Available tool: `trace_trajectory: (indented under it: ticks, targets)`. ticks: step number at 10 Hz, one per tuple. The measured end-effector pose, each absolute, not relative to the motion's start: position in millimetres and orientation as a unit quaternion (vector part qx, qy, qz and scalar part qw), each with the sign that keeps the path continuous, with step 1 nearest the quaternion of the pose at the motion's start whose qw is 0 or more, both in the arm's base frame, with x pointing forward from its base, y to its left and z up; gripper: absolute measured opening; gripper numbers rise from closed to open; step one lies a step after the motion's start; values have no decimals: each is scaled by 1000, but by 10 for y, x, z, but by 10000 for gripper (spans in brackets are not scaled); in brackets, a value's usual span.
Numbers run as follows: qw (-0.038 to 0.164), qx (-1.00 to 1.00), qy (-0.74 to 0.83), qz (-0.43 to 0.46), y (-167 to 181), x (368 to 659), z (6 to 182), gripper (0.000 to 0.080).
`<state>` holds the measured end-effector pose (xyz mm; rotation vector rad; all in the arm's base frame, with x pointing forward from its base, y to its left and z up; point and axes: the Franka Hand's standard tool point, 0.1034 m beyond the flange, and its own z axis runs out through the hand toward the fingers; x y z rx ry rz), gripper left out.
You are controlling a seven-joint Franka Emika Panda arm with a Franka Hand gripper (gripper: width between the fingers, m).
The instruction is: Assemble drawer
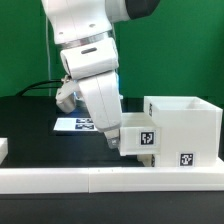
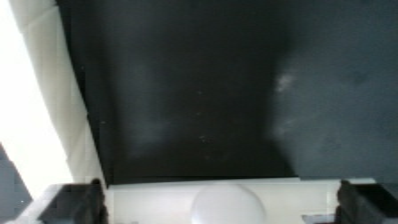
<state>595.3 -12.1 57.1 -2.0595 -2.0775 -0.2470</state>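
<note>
Beside shell (image 1: pixel 183 128), tray (image 1: pixel 137 138) empty-looking

Even, bright overhead light washed out my white arm (image 1: pixel 92 60) and the drawer (image 1: pixel 180 128) in the exterior view, while my wrist view was dim, soft and blurred.

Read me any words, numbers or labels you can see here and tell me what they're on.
No readable words or numbers.
Small tray: black-and-white square tag, a pattern only.
Large shell: another such tag low on its front.
Marker board: tags too small to read.
</note>
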Motion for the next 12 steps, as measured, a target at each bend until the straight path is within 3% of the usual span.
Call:
trace_trajectory:
  ticks: [9,12]
  targets:
    - [100,-687,-714,-85,108,5977,578,649]
    - [90,-687,-717,-73,117,5982,575,649]
